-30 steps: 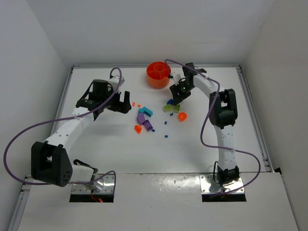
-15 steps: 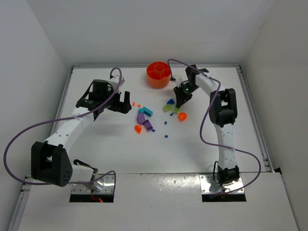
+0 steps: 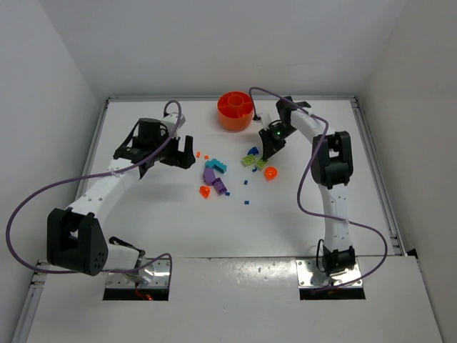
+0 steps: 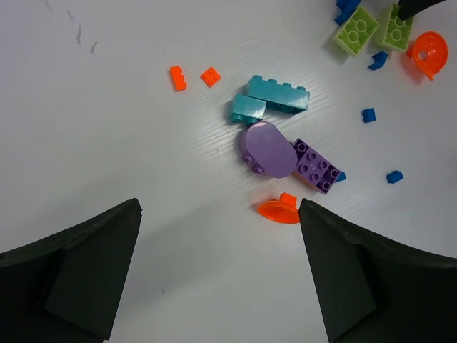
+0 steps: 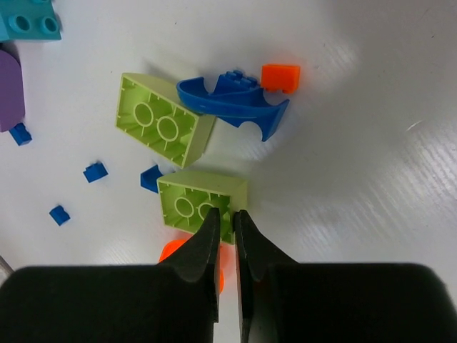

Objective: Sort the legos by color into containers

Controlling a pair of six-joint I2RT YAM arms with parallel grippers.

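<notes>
In the right wrist view, the right end effector is pinched narrow on the near wall of a lime green brick lying studs-down at lower centre. A second lime brick and a curved blue piece sit just above it. The left end effector hangs spread wide and holds nothing, above a cyan brick, a purple rounded piece and an orange rounded bit. In the top view, the orange dish stands at upper centre of the counter, apart from the loose pieces.
</notes>
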